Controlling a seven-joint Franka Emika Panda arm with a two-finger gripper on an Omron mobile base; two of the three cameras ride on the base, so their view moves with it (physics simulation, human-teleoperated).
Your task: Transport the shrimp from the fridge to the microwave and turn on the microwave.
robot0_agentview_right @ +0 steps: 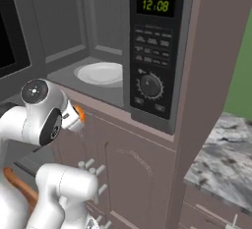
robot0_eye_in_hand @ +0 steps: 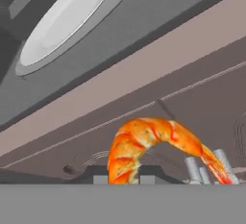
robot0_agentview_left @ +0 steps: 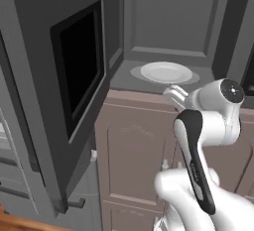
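Note:
The microwave [robot0_agentview_right: 152, 51] stands open, its door [robot0_agentview_left: 74, 81] with the black window swung out to the left. A round white plate [robot0_agentview_left: 165, 71] [robot0_agentview_right: 101, 72] [robot0_eye_in_hand: 67, 18] lies inside. My gripper [robot0_agentview_left: 172, 95] [robot0_agentview_right: 78, 117] hovers just in front of and slightly below the microwave's floor edge, shut on the shrimp [robot0_eye_in_hand: 144, 146], a curved orange crescent. In the right base view an orange bit of the shrimp [robot0_agentview_right: 79, 115] peeks out beside the hand. The fingertips show on either side of the shrimp. The fridge is out of view.
The control panel with its clock and round dial [robot0_agentview_right: 150, 85] is right of the opening. Brown cabinet doors [robot0_agentview_left: 134, 150] lie below. A marble counter [robot0_agentview_right: 221, 159] is at the far right. The open door juts out on the left.

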